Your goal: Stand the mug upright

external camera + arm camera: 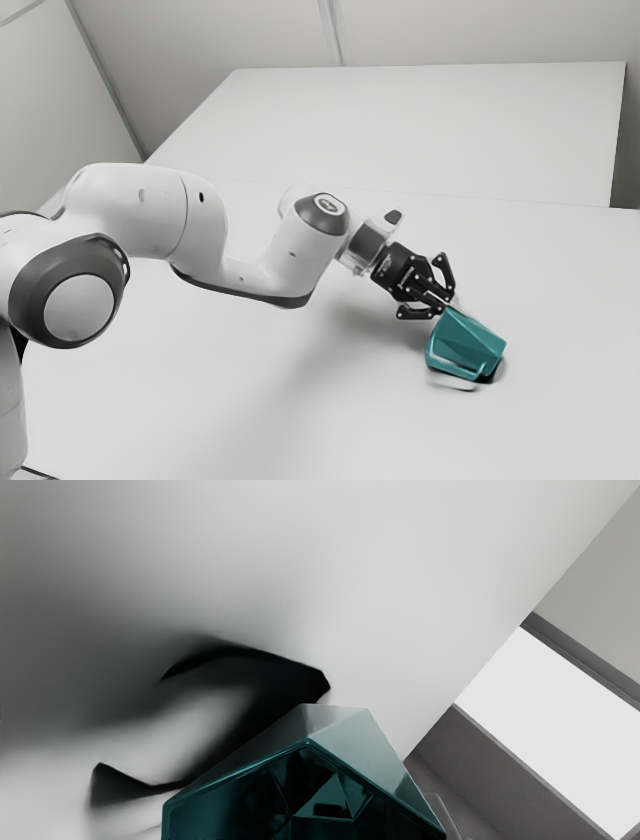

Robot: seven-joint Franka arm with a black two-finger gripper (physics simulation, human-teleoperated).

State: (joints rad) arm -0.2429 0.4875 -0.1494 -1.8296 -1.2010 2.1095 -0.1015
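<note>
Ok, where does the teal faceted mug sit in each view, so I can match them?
Exterior view: the teal faceted mug is at the exterior view's right, in the lower half, at the pincer's end.
Wrist view: the mug shows its open mouth, beside a dark shadow.
Shared landmark: white tabletop.

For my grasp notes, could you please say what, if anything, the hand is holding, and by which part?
The hand holds the teal faceted mug, apparently by the wall at its rim.
</note>
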